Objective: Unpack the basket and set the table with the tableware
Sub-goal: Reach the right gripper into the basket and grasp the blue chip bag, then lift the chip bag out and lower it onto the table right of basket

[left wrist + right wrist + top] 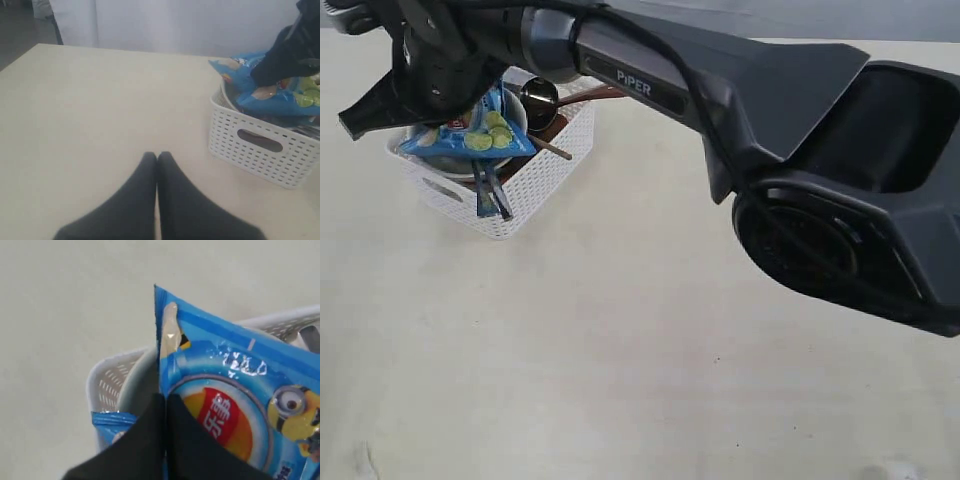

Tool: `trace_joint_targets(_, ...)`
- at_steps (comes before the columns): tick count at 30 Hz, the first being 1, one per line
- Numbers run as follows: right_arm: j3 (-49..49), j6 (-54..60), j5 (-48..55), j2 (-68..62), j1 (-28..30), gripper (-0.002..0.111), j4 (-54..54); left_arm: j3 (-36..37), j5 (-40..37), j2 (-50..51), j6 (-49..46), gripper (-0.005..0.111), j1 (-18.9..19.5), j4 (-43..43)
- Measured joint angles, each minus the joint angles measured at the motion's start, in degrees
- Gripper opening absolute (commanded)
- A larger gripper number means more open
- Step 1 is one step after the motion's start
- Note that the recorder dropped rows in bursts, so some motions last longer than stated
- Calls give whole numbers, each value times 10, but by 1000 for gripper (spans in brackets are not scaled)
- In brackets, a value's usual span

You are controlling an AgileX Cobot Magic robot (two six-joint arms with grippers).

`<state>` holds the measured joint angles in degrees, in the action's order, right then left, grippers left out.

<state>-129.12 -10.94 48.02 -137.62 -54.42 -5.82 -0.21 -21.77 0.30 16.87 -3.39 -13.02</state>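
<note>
The white basket (535,175) stands at the table's (620,350) far left. On top of its contents lies a blue chip bag (470,130). My right gripper (165,399) reaches across to it and is shut on the bag's (225,390) side edge. Under the bag shows the cream bowl's rim (137,375). A steel cup (540,98), a brown wooden handle (600,94), chopsticks (552,148) and steel cutlery (488,195) stick out of the basket. My left gripper (157,156) is shut on nothing, well above bare table beside the basket (260,145).
My right arm (720,90) stretches across the upper part of the exterior view and hides the table behind it. A white curtain (175,25) hangs past the table's far edge.
</note>
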Motion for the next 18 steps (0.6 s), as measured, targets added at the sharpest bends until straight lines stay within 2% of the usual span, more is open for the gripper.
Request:
trace_joint_targets(9,0,0,29,102,0,0,-13,0,0,0,0,0,0,0)
trace_joint_targets(15,0,-13,186,198,0,0,-178,0,0,0,0,0,-10,0)
trace_joint_targets(18,0,-14,208,227,10,0,-208,0,0,0,0,0,-10,0)
